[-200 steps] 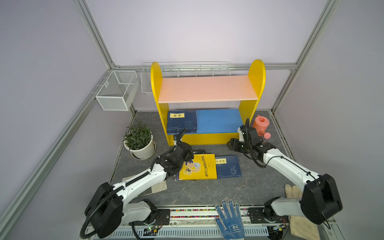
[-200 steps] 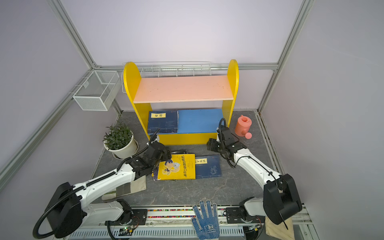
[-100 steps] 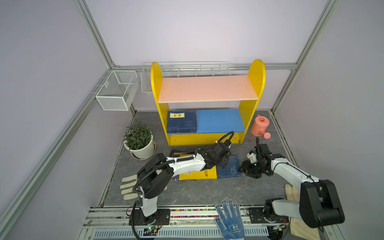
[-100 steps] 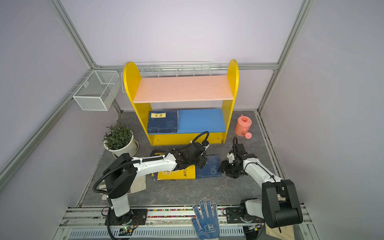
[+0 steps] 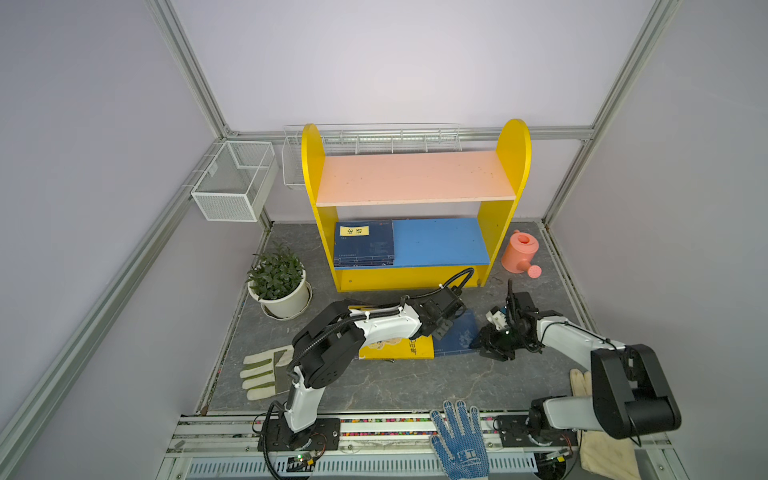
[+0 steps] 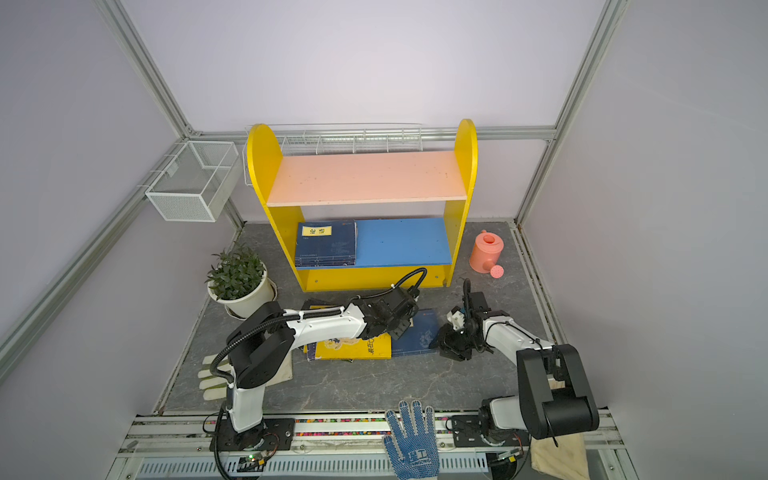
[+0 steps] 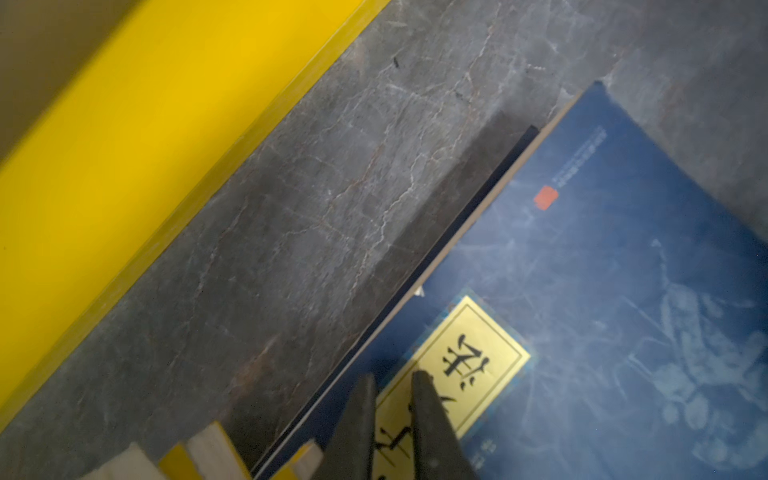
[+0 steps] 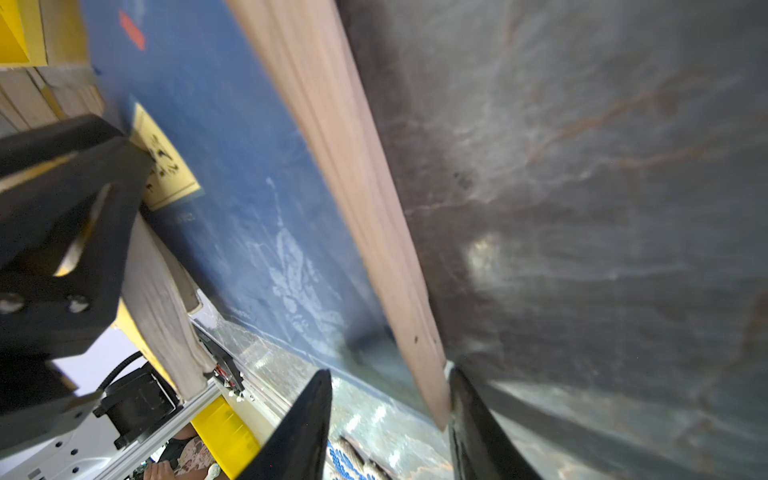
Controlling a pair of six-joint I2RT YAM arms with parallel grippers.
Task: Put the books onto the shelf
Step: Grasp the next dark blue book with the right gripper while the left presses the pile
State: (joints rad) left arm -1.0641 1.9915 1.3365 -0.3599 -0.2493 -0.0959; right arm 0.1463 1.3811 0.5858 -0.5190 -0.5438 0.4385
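Tabletop (image 5: 395,386): matt, veined stone-look surface. Shelf (image 5: 415,178): smooth painted boards. Navy book (image 7: 582,291): matt paper cover. Basket (image 5: 232,187): white metal mesh. Glove (image 5: 459,436): knitted cloth, dotted.

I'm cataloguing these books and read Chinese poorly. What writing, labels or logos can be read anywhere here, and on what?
"论语": yellow label on the navy book lying on the shelf's blue board.
Black brush characters on the title label of the floor book: partly under the left claw, not surely readable.
The yellow book's title: too small.
The blue glove's white logo: too small.
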